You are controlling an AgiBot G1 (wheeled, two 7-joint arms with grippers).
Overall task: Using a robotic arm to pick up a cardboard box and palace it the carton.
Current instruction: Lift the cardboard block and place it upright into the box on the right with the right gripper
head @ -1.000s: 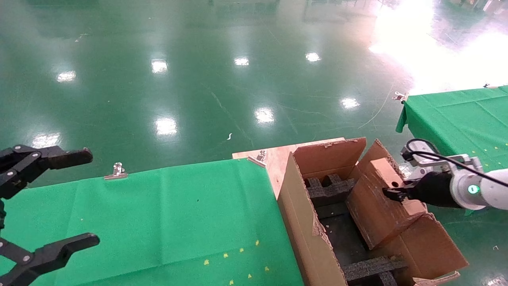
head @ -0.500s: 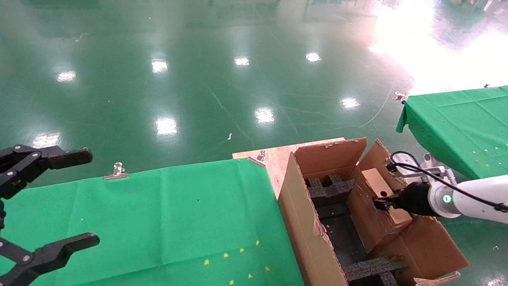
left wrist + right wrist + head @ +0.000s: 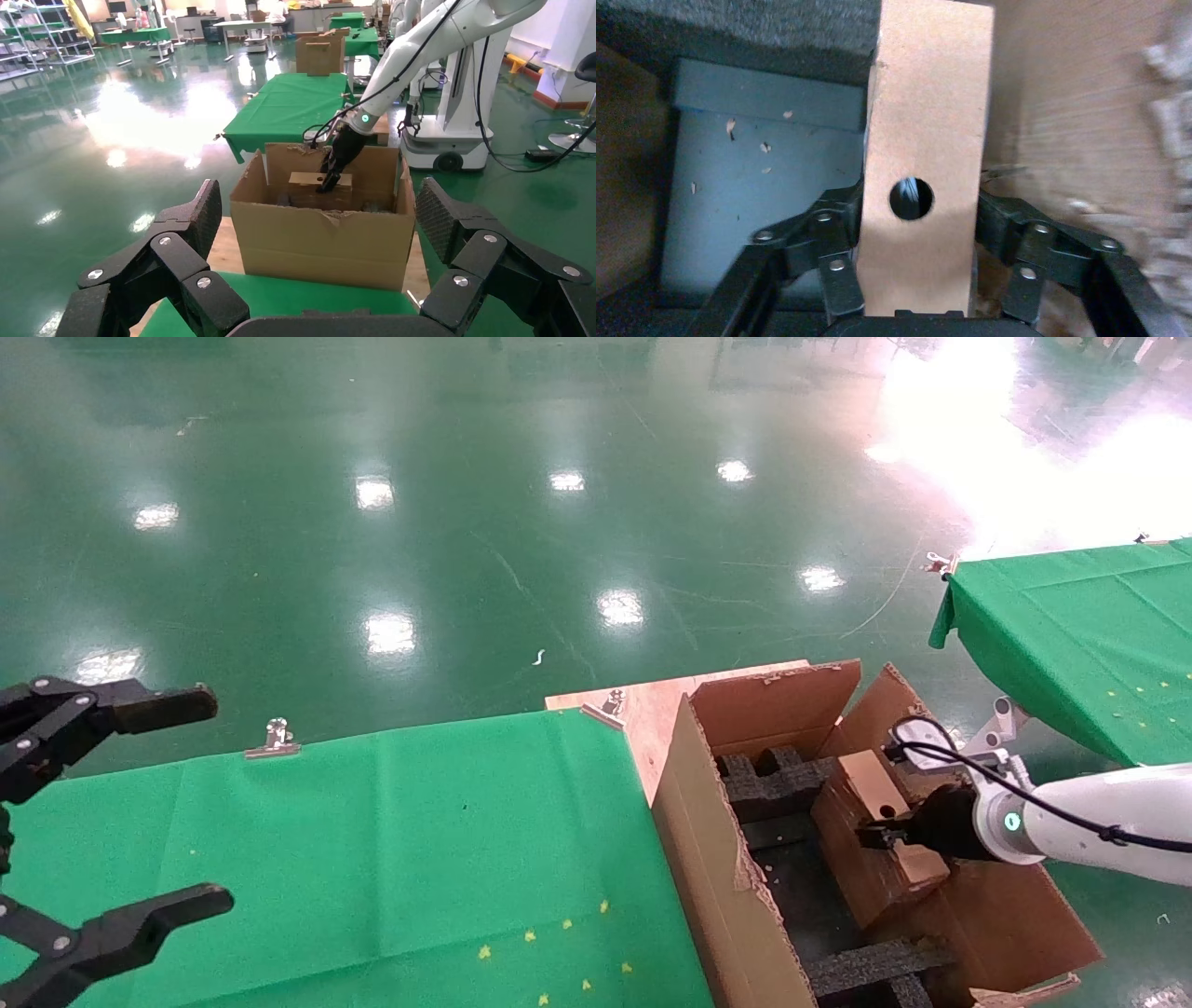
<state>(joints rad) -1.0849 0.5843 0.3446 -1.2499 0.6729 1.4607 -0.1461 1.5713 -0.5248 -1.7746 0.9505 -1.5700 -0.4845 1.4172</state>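
Note:
The white robotic arm [image 3: 1099,822] with a teal ring reaches from the right into the large carton [image 3: 717,868]. Its right gripper [image 3: 880,831] is shut on the small cardboard box [image 3: 861,845], which hangs tilted inside the carton over the black foam inserts [image 3: 773,780]. In the right wrist view the box's narrow face [image 3: 926,161] with a round hole sits between the black fingers [image 3: 828,246], and the gripper [image 3: 921,232] clamps both its sides. In the left wrist view the carton [image 3: 323,239] stands ahead with the box [image 3: 309,184] inside. My left gripper [image 3: 320,232] is open and empty at the far left [image 3: 112,803].
A green-clothed table [image 3: 372,859] lies left of the carton, with metal clips [image 3: 273,738] on its far edge. A wooden board [image 3: 643,710] shows under the carton. A second green table [image 3: 1080,626] stands at the right. The green floor lies beyond.
The right gripper has lowered the small box deeper into the carton and moved a little left. The left gripper has not moved.

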